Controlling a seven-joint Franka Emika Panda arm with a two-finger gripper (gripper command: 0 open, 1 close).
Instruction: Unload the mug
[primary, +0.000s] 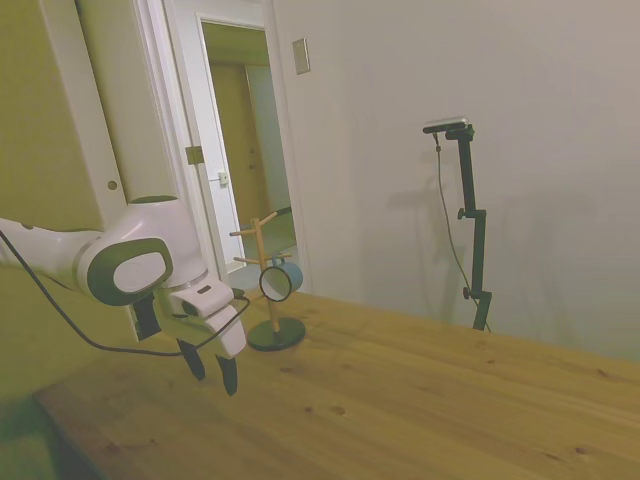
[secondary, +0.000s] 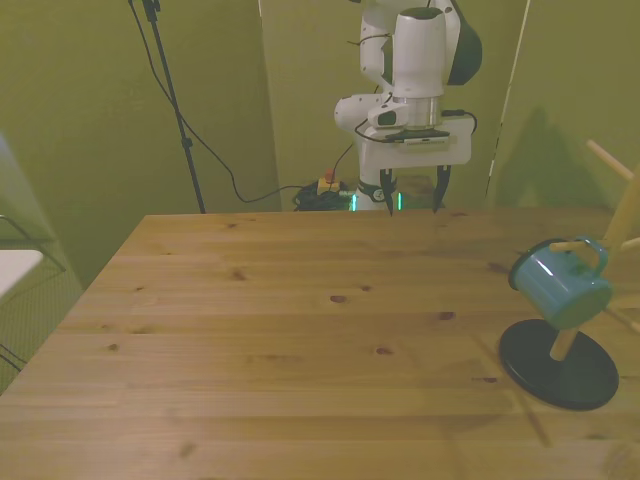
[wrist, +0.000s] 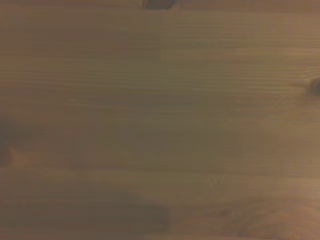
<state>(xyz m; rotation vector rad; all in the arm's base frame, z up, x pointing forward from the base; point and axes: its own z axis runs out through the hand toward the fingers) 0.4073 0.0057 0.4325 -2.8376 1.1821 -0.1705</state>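
Side view: the mug's (primary: 281, 281) round mouth faces the camera, showing a pale inside ringed by a dark rim; the stand's (primary: 268, 275) upright pole and short side pegs show whole, with an open doorway (primary: 250, 150) behind.
Front view: the mug (secondary: 558, 285) shows its teal-green side and small loop handle instead, tilted mouth-up toward the front view's left; the stand (secondary: 560, 362) is cut off by the picture's edge, its black disc base plain to see.
Wrist view: only blurred wood grain of the table (wrist: 160, 120) with a dark knot or two; neither mug nor stand appears.
Mug: hangs by its handle on a peg of the stand, clear of the tabletop, near the table's edge at the front view's right.
Materials: the mug is smooth and cylindrical; the stand has pale wooden dowels on a flat round black base; the table (secondary: 300, 330) is planked pine with scattered knots.
Arm: white, glossy, bent at the wrist so the gripper (secondary: 411, 195) points straight down over the table's far edge, well apart from the mug.
Gripper: its two dark fingers (primary: 229, 374) stand apart with nothing between them, hanging about a hand's width above the wood.
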